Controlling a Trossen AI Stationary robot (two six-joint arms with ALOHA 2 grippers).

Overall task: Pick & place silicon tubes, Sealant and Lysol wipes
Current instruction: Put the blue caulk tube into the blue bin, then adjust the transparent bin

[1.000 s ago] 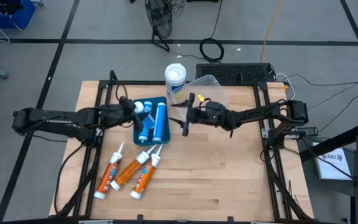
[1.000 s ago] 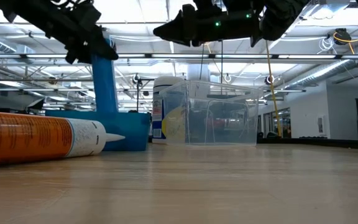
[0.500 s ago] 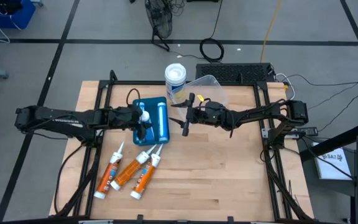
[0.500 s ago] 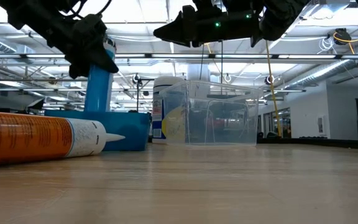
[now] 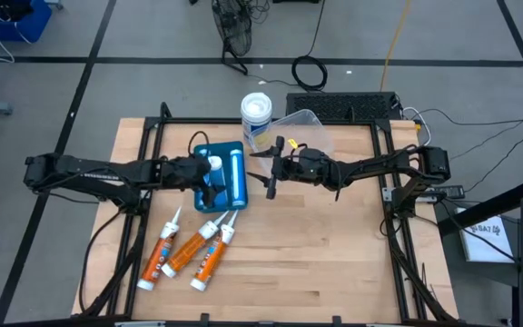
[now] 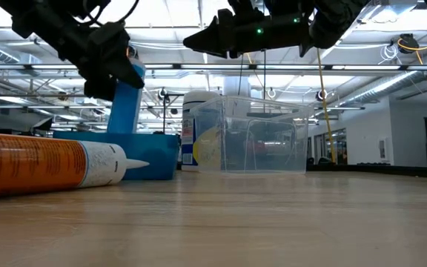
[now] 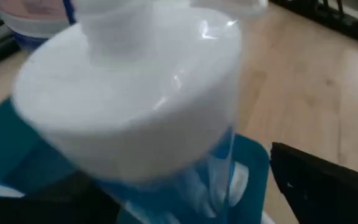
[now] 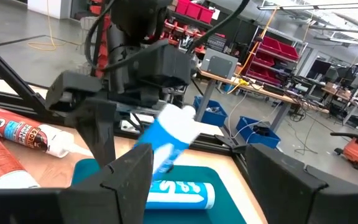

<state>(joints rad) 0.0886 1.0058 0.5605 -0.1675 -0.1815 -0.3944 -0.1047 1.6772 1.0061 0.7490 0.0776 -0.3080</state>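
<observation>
Over the blue tray, my left gripper is open around the white cap of a blue silicon tube. The tube leans with its lower end in the tray, beside a second blue tube lying flat. My right gripper hovers open just right of the tray, with nothing between its fingers. Three orange sealant tubes lie on the table nearer the front. The Lysol wipes stand upright behind the tray. My left gripper's fingers stand on either side of the leaning tube's cap end, coming from the table's left. One finger is plainly clear of it; I cannot tell whether the other still touches it.
A clear plastic tub sits to the right of the wipes, behind my right gripper. Black frame rails run along both table sides. Bare wood lies in the front right half of the table.
My left gripper has carried the blue tube toward the table's front, over the tray, and lowered it. It has then opened. The tube, upright before, now leans with its lower end in the tray.
</observation>
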